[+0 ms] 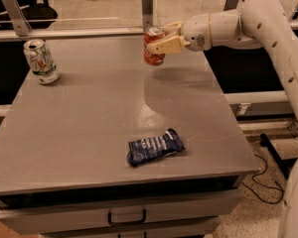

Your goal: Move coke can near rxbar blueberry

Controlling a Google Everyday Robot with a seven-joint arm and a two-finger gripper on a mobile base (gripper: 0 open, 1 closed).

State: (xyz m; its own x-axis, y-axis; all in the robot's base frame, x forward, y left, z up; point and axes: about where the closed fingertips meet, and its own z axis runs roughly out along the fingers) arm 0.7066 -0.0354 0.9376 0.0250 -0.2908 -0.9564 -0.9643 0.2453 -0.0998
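Gripper clamps the coke can above the worktop's far edge, right of middle. The rxbar blueberry lies near the front edge, with open surface between them. The arm reaches in level from the right.

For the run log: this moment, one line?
gripper: shut on coke can, above far side of table | rxbar blueberry: near front edge, untouched

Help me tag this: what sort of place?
Probably an office or lab: grey table with drawers, office chair beyond, floor cable. The gripper holds the coke can above the far side.
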